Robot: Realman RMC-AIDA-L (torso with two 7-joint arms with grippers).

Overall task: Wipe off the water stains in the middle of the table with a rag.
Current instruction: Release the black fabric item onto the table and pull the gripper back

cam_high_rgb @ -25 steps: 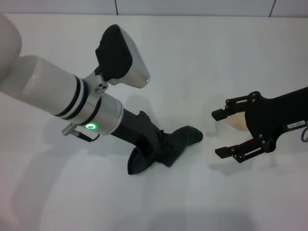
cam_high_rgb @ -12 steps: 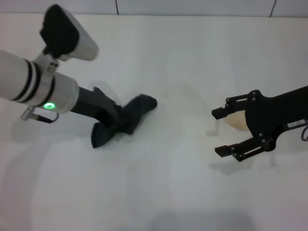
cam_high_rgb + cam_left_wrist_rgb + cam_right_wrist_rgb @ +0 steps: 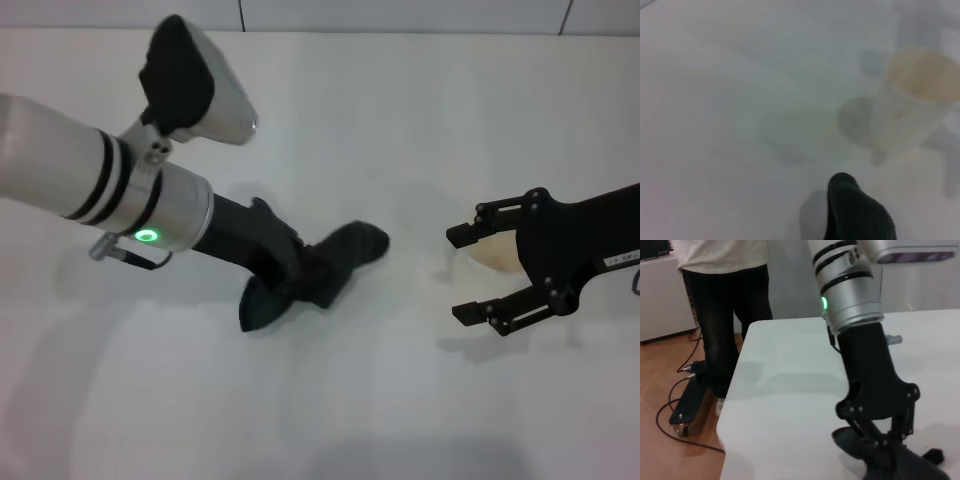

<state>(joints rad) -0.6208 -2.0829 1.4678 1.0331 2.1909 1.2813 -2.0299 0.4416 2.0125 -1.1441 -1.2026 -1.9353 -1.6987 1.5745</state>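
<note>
The dark green-black rag (image 3: 345, 258) lies pressed on the white table (image 3: 400, 120), left of the middle. My left gripper (image 3: 297, 281) is shut on the rag, with floppy ends sticking out on both sides. The rag's tip (image 3: 857, 210) shows in the left wrist view. The right wrist view shows the left gripper (image 3: 882, 440) clamped on the rag (image 3: 905, 467). I cannot make out the water stains on the tabletop. My right gripper (image 3: 460, 275) hovers open at the right, its fingers in front of a white paper cup (image 3: 492, 252).
The paper cup (image 3: 912, 100) has an orange-tinted inside and stands upright right of the rag. In the right wrist view a person (image 3: 725, 315) stands beyond the table's far corner (image 3: 747, 330), with cables (image 3: 675, 400) on the floor.
The left arm swept the rag to the left across the table, then back toward the right. The right gripper has hardly moved.
</note>
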